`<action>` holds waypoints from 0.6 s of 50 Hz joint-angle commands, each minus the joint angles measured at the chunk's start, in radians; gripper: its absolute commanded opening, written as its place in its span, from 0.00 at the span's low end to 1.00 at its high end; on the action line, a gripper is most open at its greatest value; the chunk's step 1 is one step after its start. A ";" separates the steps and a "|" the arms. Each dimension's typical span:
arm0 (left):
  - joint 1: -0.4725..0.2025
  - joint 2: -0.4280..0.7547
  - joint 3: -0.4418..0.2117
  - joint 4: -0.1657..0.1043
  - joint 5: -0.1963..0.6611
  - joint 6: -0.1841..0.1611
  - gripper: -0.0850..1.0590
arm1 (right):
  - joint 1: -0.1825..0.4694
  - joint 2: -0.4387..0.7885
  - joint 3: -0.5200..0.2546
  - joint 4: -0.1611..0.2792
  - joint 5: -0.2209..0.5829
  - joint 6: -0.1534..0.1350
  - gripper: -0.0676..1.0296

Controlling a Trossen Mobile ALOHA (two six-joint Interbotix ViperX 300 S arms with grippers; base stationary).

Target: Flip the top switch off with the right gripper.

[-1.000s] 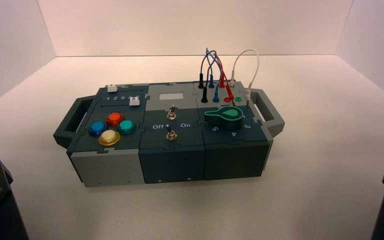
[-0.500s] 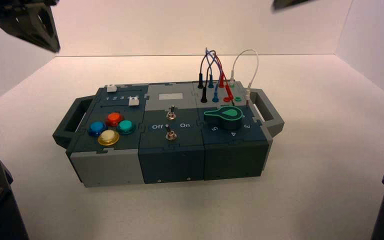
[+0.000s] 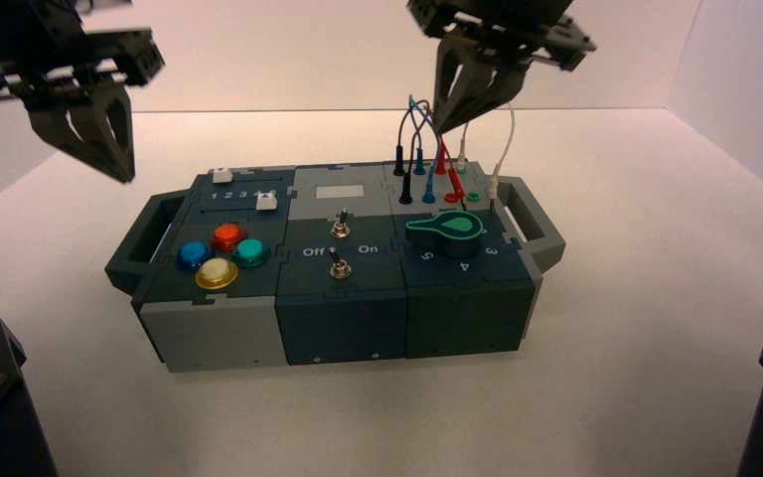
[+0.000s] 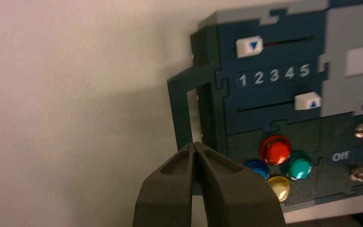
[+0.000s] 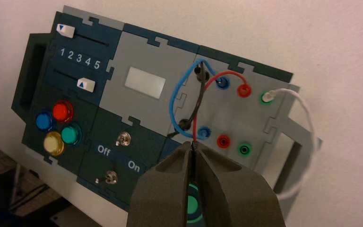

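Observation:
The top switch (image 3: 340, 227) is a small silver toggle just in front of the pale grey plate (image 3: 341, 191), at the middle of the box; it also shows in the right wrist view (image 5: 123, 139). A second toggle (image 3: 337, 266) stands nearer the front edge. "Off" and "On" are lettered between them. My right gripper (image 3: 443, 127) hangs shut and empty high above the wires at the box's back right, apart from the switch; in its own view (image 5: 193, 145) the tips meet. My left gripper (image 3: 124, 176) is shut, above the box's left handle (image 4: 194, 144).
The box's left part holds two white sliders (image 4: 249, 46) with numbers 1 to 5 and four coloured buttons (image 3: 221, 253). At the right are a green knob (image 3: 446, 228) and looping wires (image 3: 422, 139) in sockets. A dark handle juts from the left end and a grey one from the right.
Both arms have come down into view from above. The right gripper now hangs over the wires, the left over the box's left end. The box and switches have not moved.

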 commanded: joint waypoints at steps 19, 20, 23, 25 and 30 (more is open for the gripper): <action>-0.046 0.147 -0.071 -0.006 -0.015 0.002 0.05 | 0.054 0.072 -0.081 0.038 -0.002 0.034 0.04; -0.051 0.152 -0.072 -0.008 -0.014 0.002 0.05 | 0.057 0.077 -0.083 0.040 0.000 0.035 0.04; -0.060 0.166 -0.077 -0.006 -0.015 0.003 0.05 | 0.072 0.086 -0.087 0.041 0.002 0.037 0.04; -0.063 0.178 -0.077 -0.006 -0.014 0.005 0.05 | 0.084 0.091 -0.089 0.048 0.002 0.044 0.04; -0.066 0.198 -0.078 -0.006 -0.014 0.008 0.05 | 0.098 0.094 -0.091 0.052 0.012 0.051 0.04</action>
